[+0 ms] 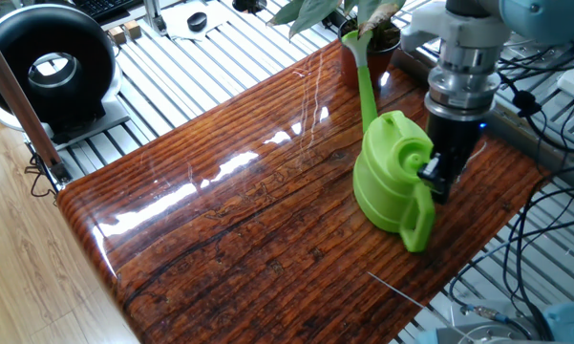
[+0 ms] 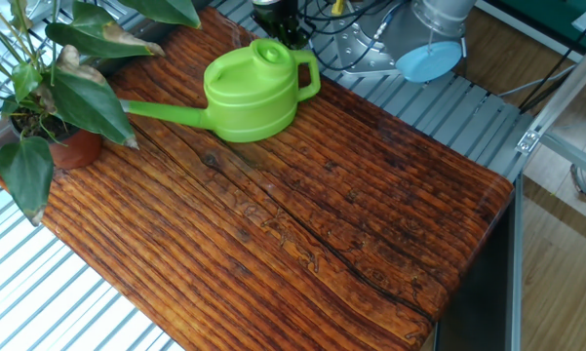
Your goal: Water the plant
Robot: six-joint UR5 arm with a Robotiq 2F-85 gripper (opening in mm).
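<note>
Plant [image 2: 54, 102] at bench [image 2: 302, 224] corner, pot half hidden by leaves. Can [image 1: 393, 172] near far edge, spout toward plant. Claw [image 1: 437, 175] against can's handle top; fingers blocked, grip unclear.

Table [image 1: 220, 220]: glossy lacquered wood, strong grain. Watering can [image 1: 390, 182]: smooth lime plastic. Plant [image 2: 54, 93] pot: matt, probably terracotta.

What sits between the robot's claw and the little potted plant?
The green watering can: its body is by the gripper, its spout reaches to the plant. Both views show it.
</note>
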